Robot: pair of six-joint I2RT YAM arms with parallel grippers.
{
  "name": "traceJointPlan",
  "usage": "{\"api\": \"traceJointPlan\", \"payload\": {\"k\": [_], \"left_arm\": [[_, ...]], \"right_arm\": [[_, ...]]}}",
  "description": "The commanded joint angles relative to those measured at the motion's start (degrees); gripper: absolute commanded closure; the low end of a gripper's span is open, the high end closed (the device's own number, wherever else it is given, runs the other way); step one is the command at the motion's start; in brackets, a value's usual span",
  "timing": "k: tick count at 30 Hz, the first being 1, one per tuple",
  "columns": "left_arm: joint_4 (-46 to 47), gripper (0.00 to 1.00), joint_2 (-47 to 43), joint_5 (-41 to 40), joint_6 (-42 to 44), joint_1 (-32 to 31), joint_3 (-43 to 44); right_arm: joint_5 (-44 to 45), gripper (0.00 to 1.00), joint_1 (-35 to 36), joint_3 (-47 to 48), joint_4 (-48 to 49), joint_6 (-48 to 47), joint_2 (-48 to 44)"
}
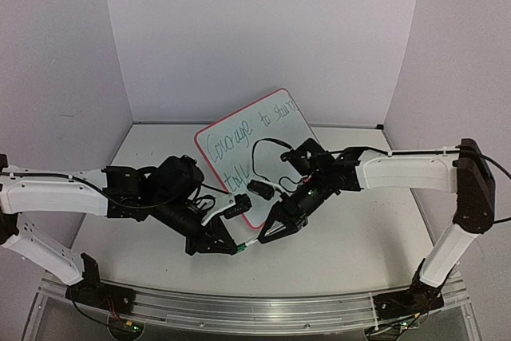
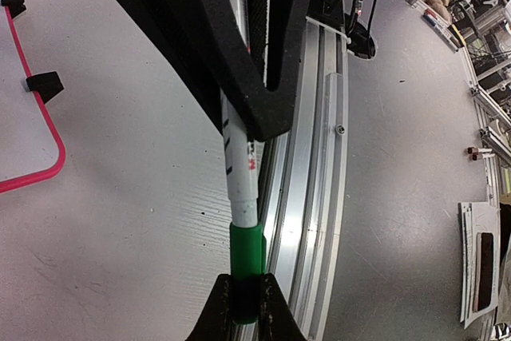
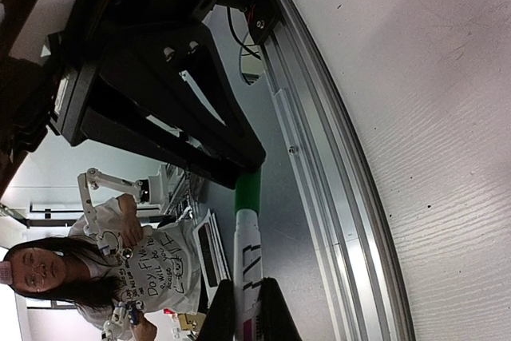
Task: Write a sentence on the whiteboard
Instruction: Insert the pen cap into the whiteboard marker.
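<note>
Both end effectors are clenched on one white marker point(image 1: 251, 241): the left end effector point(image 1: 230, 247) pinches its green cap point(image 2: 246, 255), and the right end effector point(image 1: 270, 234) grips the barrel. The marker spans the two above the table point(image 1: 359, 237), near its front edge. Just behind them, the whiteboard point(image 1: 291, 135) sits skewed on the table, bearing the sentence point(image 1: 230, 145) "Courage to stand tall." in green cursive.

Marker point(image 1: 250, 243) between left gripper point(image 1: 235, 248) and right gripper point(image 1: 263, 238)

Left arm point(image 1: 52, 196) and right arm point(image 1: 403, 172): I record white shells, black joints, black cables; left gripper point(image 1: 233, 248), right gripper point(image 1: 262, 239) black wedges.
</note>
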Motion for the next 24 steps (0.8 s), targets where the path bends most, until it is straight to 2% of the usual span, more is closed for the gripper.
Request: {"api": "traceJointPlan", "payload": {"k": [1, 24], "left_arm": [[10.15, 1.0, 1.18, -0.56, 0.11, -0.44, 4.27], [22.6, 1.0, 3.26, -2.67, -0.49, -0.51, 7.03]], "right_arm": [[0.22, 1.0, 1.43, 2.94, 0.72, -2.04, 1.05], [-0.57, 1.0, 2.55, 3.59, 0.95, -2.77, 2.36]]}}
